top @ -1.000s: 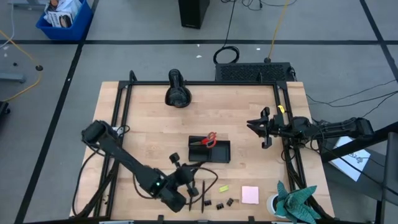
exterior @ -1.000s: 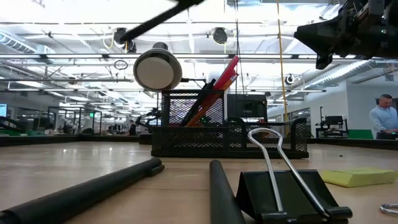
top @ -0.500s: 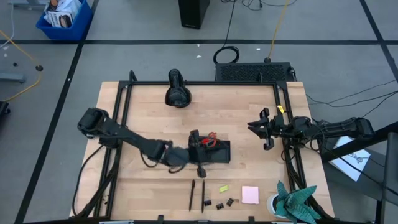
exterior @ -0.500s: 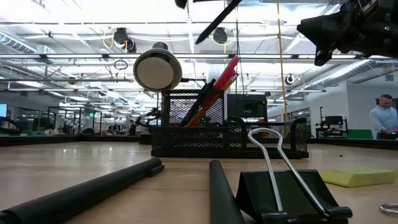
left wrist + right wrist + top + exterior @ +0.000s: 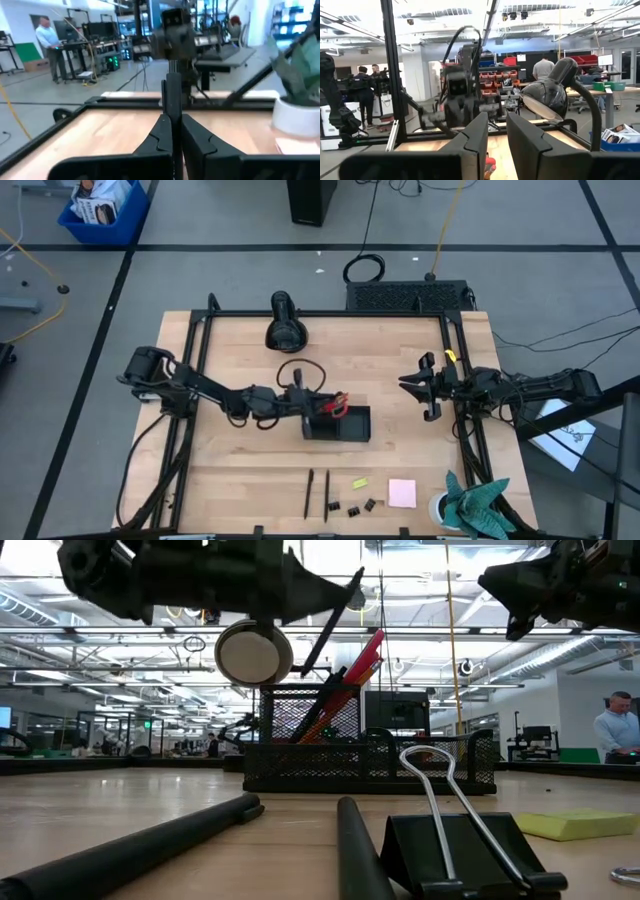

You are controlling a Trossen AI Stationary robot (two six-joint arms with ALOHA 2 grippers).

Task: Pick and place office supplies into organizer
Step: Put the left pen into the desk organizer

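left arm: dark arm reaching from the table's left edge across toward the middle, wrist just left of the organizer
left gripper [image 5: 318,406]: over the left end of the organizer, fingers [image 5: 162,132] pressed together on a thin black pen [image 5: 172,95] that runs straight out between them; in the low view the pen [image 5: 330,612] hangs tilted above the tall mesh cup
organizer: small black mesh desk tray with compartments [image 5: 345,425], middle of the light wooden table [image 5: 400,460]; low view shows a tall cup section behind a low front section [image 5: 300,765]
red-handled scissors [image 5: 339,403]: standing in the organizer's back compartment, handles up, leaning
orange pencil [image 5: 335,692]: leaning in the same tall cup beside the scissors
black lamp-like device with round head [image 5: 285,332]: back of table, well apart from the organizer
two loose black pens [image 5: 317,494]: lying side by side near the front edge, in front of the organizer
small yellow-green piece [image 5: 359,482]: just right of the loose pens
tiny black binder clips [image 5: 354,507]: row of three near the front edge
pink square sticky-note pad [image 5: 402,493]: right of the clips
white pot with teal-green cloth plant [image 5: 470,502]: front right corner
right arm: waiting at the table's right edge
right gripper [image 5: 416,387]: up off the table, well apart from the organizer, fingers [image 5: 475,135] slightly apart with nothing between them
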